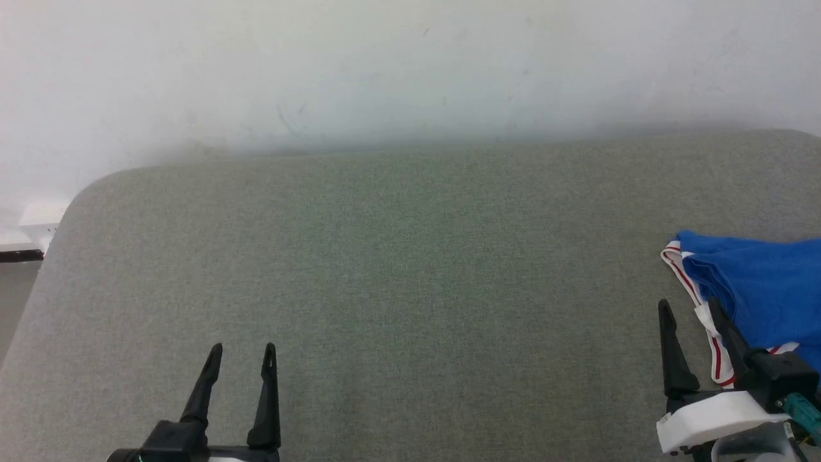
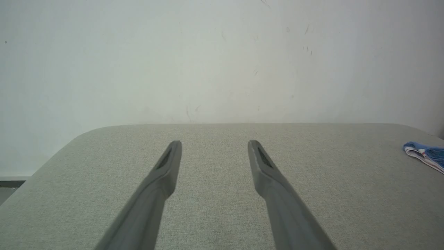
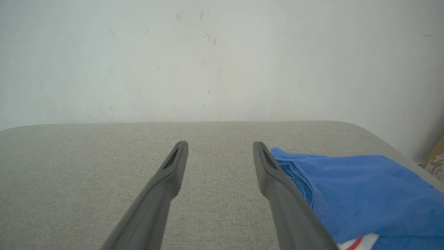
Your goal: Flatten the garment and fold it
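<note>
Nothing of the task is seen to be done yet: the garment (image 1: 763, 282) is found bunched in a heap by the right edge of the tabletop (image 1: 410, 256), part of it cut off by the frame in the head view, and neither flattening nor folding can be said to have begun. The left tool (image 1: 244, 351) is held near the front edge toward the left side, jaws spread with nothing between them, well apart from the cloth. The right tool (image 1: 689, 308) is held near the front edge just beside the heap, released too, with bare tabletop seen between its fingers; one finger is crossed over the white hem in the head view, but whether cloth is touched cannot be told. Everything is judged to be left: the heap is to be drawn toward the middle, spread flat, then folded. The garment is read as a soft royal-blue knit, limp, rumpled into loose rolls and layered folds, with a white band trimmed by thin red stripes curling along the side that faces the middle of the tabletop. The tabletop is covered in a grey-green woven fabric, matte and finely grained, its far corners rounded. Behind it a pale wall (image 1: 385, 64) is seen, scuffed with faint marks
</note>
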Available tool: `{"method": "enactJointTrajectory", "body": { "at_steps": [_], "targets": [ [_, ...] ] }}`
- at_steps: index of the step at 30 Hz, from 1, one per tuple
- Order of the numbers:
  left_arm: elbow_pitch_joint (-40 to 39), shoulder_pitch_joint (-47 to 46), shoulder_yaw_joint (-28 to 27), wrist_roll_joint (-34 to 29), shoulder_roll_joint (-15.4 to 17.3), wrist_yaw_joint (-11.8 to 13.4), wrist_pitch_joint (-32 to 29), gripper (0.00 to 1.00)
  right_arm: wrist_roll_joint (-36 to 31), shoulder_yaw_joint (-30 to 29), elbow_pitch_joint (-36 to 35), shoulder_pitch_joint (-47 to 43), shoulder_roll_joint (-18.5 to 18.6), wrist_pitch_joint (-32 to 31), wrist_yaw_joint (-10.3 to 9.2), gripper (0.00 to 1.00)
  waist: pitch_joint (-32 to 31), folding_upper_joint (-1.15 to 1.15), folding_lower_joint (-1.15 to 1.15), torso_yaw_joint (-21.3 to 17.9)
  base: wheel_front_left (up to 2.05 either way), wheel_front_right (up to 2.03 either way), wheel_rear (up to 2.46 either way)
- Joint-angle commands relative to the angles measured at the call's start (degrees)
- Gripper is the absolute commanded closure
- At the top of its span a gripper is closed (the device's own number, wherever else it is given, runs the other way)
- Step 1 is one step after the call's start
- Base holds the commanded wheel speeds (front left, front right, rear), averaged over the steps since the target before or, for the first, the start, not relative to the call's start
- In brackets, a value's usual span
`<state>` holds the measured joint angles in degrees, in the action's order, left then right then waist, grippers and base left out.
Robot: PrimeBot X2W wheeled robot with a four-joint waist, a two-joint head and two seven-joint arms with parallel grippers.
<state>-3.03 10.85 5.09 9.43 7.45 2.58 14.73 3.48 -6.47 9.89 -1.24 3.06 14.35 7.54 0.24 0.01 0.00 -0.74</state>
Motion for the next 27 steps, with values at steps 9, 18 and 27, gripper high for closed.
{"method": "enactJointTrajectory", "body": {
  "at_steps": [9, 18, 27],
  "targets": [
    [-1.8, 0.4, -2.3, -1.8, -1.3, -0.9, 0.3, 0.0, -0.5, -0.7, -2.0, -0.7, -0.2, 0.6, -0.05, 0.0, 1.1, -0.01, 0.0, -0.2, 0.0, 0.0, 0.0],
    [-1.8, -0.3, -2.3, -1.8, -1.3, -0.6, -0.5, 1.0, -0.5, -0.4, -2.1, -0.1, 0.0, -0.1, 0.0, 1.0, 1.1, -0.01, 0.0, -0.2, 0.0, 0.0, 0.0],
    [-1.5, -1.1, -2.5, -2.4, -1.5, -0.8, -1.5, 1.0, -0.8, 0.1, -2.7, 0.0, 0.0, -1.1, -0.01, 1.0, 1.0, -0.01, 0.0, -0.1, 0.0, 0.0, 0.0]
  ]
}}
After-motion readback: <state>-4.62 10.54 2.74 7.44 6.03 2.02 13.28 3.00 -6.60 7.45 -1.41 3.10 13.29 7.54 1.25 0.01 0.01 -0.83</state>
